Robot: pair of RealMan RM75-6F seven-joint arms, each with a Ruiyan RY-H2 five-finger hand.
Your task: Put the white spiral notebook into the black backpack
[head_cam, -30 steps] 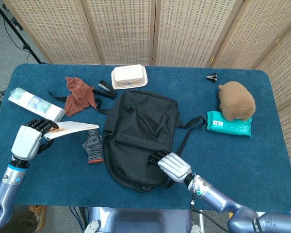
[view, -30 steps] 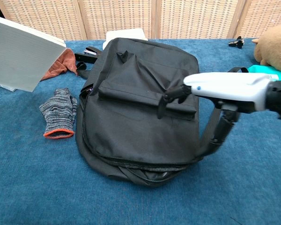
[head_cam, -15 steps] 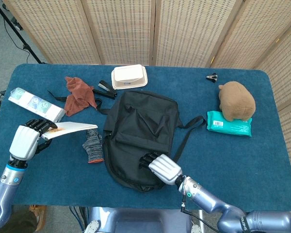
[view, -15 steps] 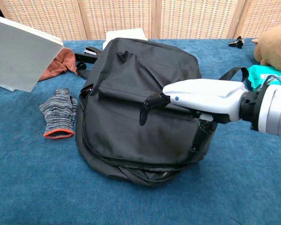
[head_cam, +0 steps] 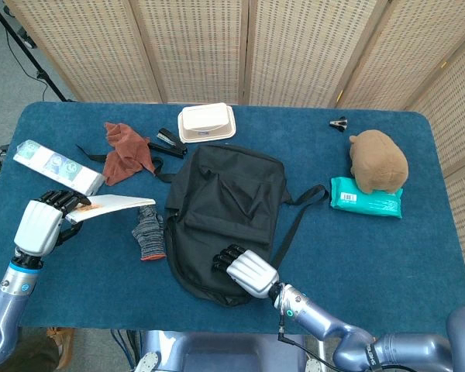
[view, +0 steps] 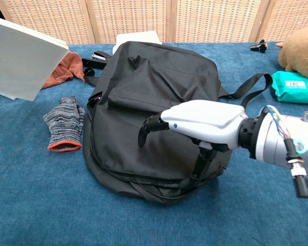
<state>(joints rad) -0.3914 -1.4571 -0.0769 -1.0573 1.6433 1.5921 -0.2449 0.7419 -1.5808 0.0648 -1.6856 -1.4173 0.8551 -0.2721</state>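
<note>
The black backpack (head_cam: 226,221) lies flat near the middle of the blue table (head_cam: 418,256), its zipped mouth along the edge nearest the robot. The zip line shows in the chest view as a curved seam at that near edge; it looks partly parted, though how wide cannot be told.

The white spiral notebook (view: 21,57) is off the table, left of the backpack and well apart from it. The left hand (head_cam: 45,220) has its fingers clamped on the notebook's near end, and the book juts out toward the backpack, tilted.

The right hand (view: 195,122) is over the near half of the backpack, palm down, fingers (view: 148,127) curled downward and holding nothing. Whether the fingertips touch the fabric cannot be told.

Judgement: the step in hand is getting the bag's mouth open, with the notebook kept waiting. To do it well, the right hand should catch the upper flap just behind the zip seam, not the front pocket, and lift it enough to make a gap wider than the notebook. The notebook should then go in edge first, along the backpack's length.

A grey glove (head_cam: 149,233) lies just left of the backpack, on the notebook's likely path; pass above it.
</note>
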